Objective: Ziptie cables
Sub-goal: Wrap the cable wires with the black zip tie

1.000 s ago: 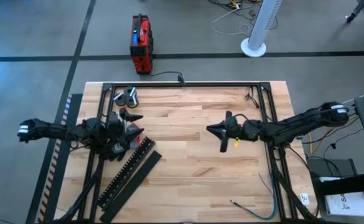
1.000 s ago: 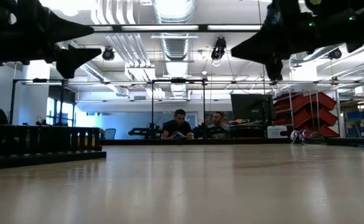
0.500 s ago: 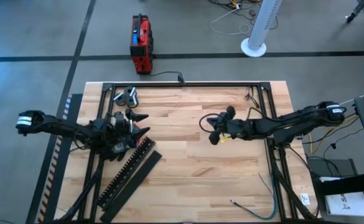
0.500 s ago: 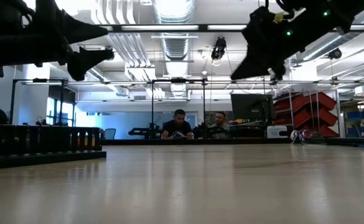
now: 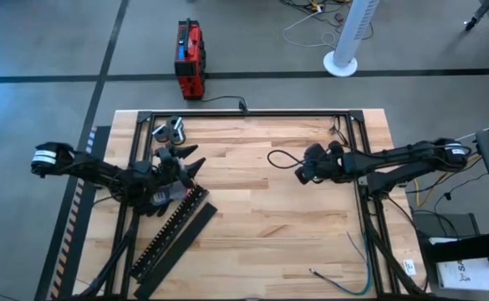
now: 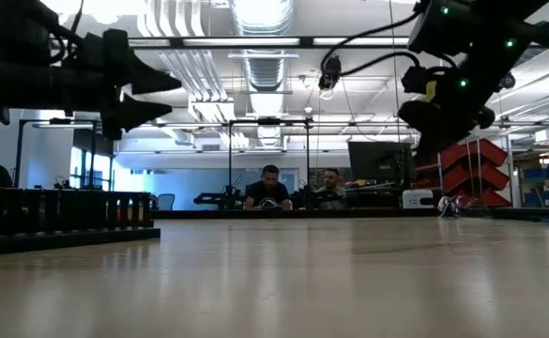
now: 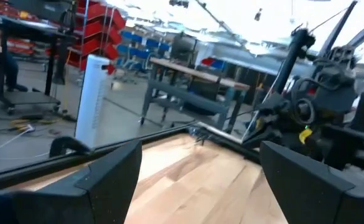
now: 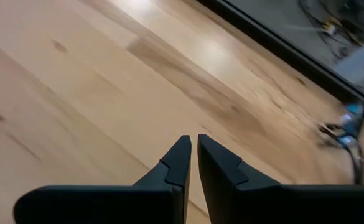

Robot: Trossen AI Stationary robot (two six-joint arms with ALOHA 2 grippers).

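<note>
The cables (image 5: pixel 354 266) lie at the table's right side, well nearer the right gripper (image 5: pixel 299 173), which hovers mid-table nearly closed and empty, than the wide-open, empty left gripper (image 5: pixel 196 164).

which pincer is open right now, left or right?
The left pincer, over the table's left side, fingers spread wide. The right pincer has fingertips nearly touching.

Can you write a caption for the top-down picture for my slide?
Two robot arms hover over a wooden table, left end effector open beside a black duct.
</note>
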